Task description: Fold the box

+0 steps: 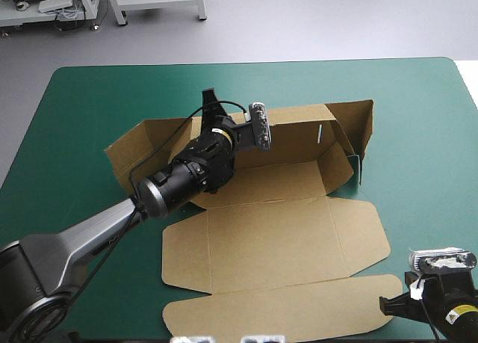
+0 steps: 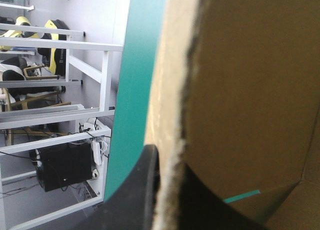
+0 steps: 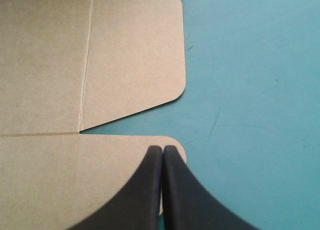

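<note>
The teal-green surface (image 1: 418,111) carries the brown box (image 1: 269,238), which lies between the two end effectors, partly raised. Its long far wall (image 1: 299,137) and the side wall well ahead of the right end effector stand up, while the broad panels nearer the right end effector lie flat.

The left end effector (image 1: 210,98) reaches over the box floor to the far wall's top edge. Its black fingers (image 2: 145,190) are clamped on that edge, one on each face of the board.

The right end effector (image 3: 162,151) has its fingers pressed together in one point, right at the rounded corner of the nearest flat flap (image 3: 50,180). Bare surface lies beside it.
</note>
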Controlling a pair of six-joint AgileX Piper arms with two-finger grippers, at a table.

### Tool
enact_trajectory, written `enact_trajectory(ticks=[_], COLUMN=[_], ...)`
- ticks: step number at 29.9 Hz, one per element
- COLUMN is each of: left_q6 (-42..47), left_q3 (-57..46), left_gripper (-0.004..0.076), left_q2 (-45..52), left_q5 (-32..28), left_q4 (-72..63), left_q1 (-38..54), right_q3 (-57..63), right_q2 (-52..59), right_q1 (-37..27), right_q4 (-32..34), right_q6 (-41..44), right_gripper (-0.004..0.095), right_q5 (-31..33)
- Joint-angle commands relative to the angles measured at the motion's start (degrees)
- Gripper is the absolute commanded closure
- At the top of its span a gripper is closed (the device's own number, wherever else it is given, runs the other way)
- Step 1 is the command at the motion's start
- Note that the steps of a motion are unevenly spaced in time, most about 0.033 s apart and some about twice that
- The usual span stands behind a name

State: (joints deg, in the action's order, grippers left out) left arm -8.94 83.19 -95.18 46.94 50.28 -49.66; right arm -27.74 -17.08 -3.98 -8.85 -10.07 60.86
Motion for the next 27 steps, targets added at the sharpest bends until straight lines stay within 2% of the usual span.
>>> enact_trajectory(ticks=[1,10,15,23,27], left_q6=[2.6,8.3,8.3,8.3,9.5], left_q3=[-2.6,-9.1,-10.2,-10.2,-10.2], left_gripper=[0.0733,0.0733,0.0733,0.0733,0.0733], left_q2=[5.2,6.9,6.9,6.9,6.9], left_q5=[-2.1,-5.9,-6.3,-7.7,-7.7], left_q4=[3.1,7.6,7.9,7.9,8.3], left_q1=[-2.0,-5.1,-5.1,-5.1,-5.1], right_q3=[-1.5,-2.3,-6.3,-19.7,-31.0], right_q2=[-0.8,-0.9,-4.5,-22.7,-34.2], right_q1=[0.1,0.1,0.1,0.1,0.1], right_q4=[-0.3,-0.3,-0.3,-0.7,-4.8], right_q6=[-0.3,0.4,3.6,5.7,2.2], right_gripper=[0.0926,0.0925,0.0926,0.0926,0.0926], right_q5=[-2.9,-4.3,-12.1,-17.8,-18.2])
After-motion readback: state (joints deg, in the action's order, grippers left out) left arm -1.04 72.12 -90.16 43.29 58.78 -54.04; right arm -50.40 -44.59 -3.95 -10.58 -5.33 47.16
